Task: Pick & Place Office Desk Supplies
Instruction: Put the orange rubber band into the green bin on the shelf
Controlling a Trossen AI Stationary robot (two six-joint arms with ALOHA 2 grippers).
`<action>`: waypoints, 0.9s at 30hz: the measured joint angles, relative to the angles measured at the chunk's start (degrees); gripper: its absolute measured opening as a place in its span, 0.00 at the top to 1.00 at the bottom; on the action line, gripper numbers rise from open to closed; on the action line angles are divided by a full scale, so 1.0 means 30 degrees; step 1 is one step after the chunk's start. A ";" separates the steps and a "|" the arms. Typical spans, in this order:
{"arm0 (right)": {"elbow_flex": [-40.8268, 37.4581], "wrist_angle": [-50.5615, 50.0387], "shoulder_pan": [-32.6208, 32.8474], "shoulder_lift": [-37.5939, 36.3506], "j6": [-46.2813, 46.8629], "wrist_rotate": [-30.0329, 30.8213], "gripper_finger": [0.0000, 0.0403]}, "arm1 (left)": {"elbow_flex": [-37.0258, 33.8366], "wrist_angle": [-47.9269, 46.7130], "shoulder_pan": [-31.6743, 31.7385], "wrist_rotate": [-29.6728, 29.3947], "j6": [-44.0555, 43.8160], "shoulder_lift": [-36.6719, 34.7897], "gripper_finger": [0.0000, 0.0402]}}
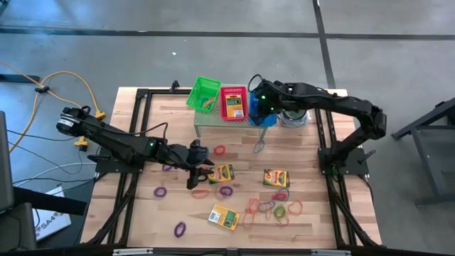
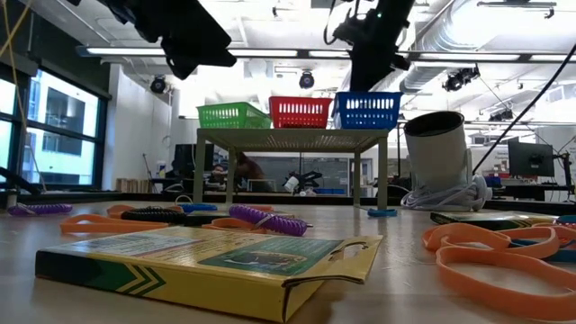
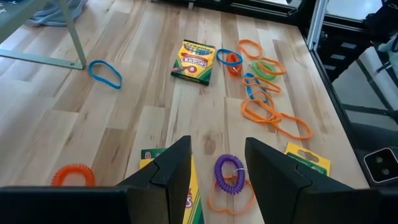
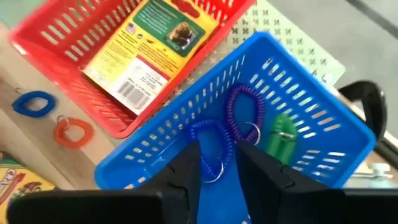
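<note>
putting a blue coiled band (image 4: 211,149) into the blue basket (image 4: 311,162) on the raised shelf, with right gripper (image 4: 217,163) poised just over it, jaws closing. purple band (image 4: 244,115) and green band (image 4: 281,134) already inside; crayon box (image 4: 152,46) lying in the red basket (image 4: 56,37) beside. left gripper (image 3: 217,165) low over the tabletop (image 3: 62,124), jaws apart, holding nothing, above a purple coil (image 3: 229,174) with crayon box (image 3: 163,177) just beside. next, probably: lowering and closing on that coil, avoiding the orange band beneath.
</note>
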 joint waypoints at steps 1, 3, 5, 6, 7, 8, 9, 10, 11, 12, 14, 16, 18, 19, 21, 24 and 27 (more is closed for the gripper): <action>0.0084 -0.0030 0.0106 -0.0244 -0.0181 0.0054 0.80 | 0.0000 0.0000 0.0000 0.0000 0.0000 0.0000 0.63; 0.0377 0.0072 0.0555 -0.0869 -0.0355 0.0142 0.82 | 0.0000 -0.0002 -0.0001 0.0000 0.0000 0.0000 0.63; 0.0663 0.0058 0.1288 -0.1627 -0.0376 0.0092 0.84 | 0.0000 -0.0087 -0.0079 -0.0036 0.0000 0.0000 0.63; 0.0708 0.0078 0.1684 -0.2083 -0.0377 -0.0129 0.85 | 0.0000 -0.0121 -0.0130 -0.0033 0.0000 0.0000 0.63; 0.0710 0.0070 0.2186 -0.2498 -0.0377 -0.0437 0.86 | 0.0000 -0.0121 -0.0205 -0.0031 0.0000 0.0074 0.63; 0.0710 -0.0016 0.2717 -0.2913 -0.0370 -0.0937 0.86 | 0.0007 -0.0121 -0.0275 -0.0029 0.0002 0.0125 0.63; 0.0710 -0.0156 0.3271 -0.3333 -0.0353 -0.1653 0.87 | -0.0003 -0.0213 -0.0378 -0.0028 0.0004 0.0158 0.63; 0.0712 -0.0387 0.3835 -0.3658 -0.0202 -0.2445 0.87 | -0.0022 -0.0206 -0.0495 -0.0032 0.0000 0.0236 0.63; 0.0725 -0.0770 0.4422 -0.3885 0.0097 -0.3242 0.87 | -0.0022 -0.0103 -0.0588 -0.0030 0.0000 0.0369 0.63; 0.0725 -0.1209 0.4993 -0.4135 0.0510 -0.4088 0.87 | -0.0047 -0.0097 -0.0675 -0.0020 0.0000 0.0448 0.63; 0.0725 -0.2244 0.6098 -0.4513 0.1918 -0.5354 0.87 | -0.0176 -0.0277 -0.0924 -0.0015 -0.0058 0.0474 0.63; 0.0725 -0.3306 0.7140 -0.4771 0.3826 -0.6216 0.87 | -0.0175 -0.0060 -0.1103 -0.0015 -0.0466 0.0622 0.63; 0.0725 -0.4544 0.8215 -0.4850 0.5808 -0.6324 0.87 | -0.0210 -0.0175 -0.1300 -0.0015 -0.0776 0.0648 0.63; 0.0723 -0.5208 0.8783 -0.4850 0.6862 -0.6122 0.87 | -0.0211 -0.0051 -0.1414 -0.0024 -0.0901 0.0706 0.63; 0.0696 -0.6795 0.9829 -0.4805 0.9076 -0.5564 0.87 | -0.0204 0.0012 -0.1583 -0.0029 -0.0954 0.0768 0.63; 0.0688 -0.8705 1.0966 -0.4371 1.1366 -0.4947 0.87 | -0.0211 0.0077 -0.1833 -0.0079 -0.0964 0.0772 0.63; 0.0688 -0.9581 1.1538 -0.3902 1.2089 -0.4577 0.87 | -0.0211 0.0080 -0.1958 -0.0471 -0.0969 0.0772 0.63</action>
